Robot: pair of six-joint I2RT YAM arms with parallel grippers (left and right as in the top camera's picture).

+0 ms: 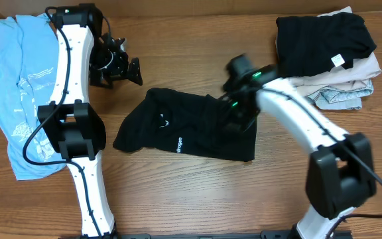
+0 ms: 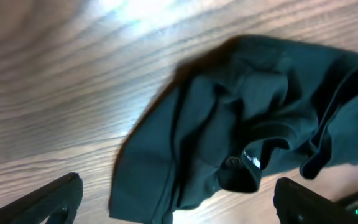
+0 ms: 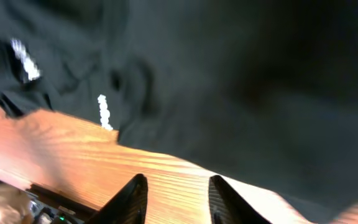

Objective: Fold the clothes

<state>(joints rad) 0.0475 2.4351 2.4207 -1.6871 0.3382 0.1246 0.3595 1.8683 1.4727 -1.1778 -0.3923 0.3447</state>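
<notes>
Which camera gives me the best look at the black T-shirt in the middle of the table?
Overhead: it shows nearly the whole black T-shirt, crumpled, with its white lettering visible. Left wrist shows only one bunched end; right wrist is a blurred close-up of its cloth.
</notes>
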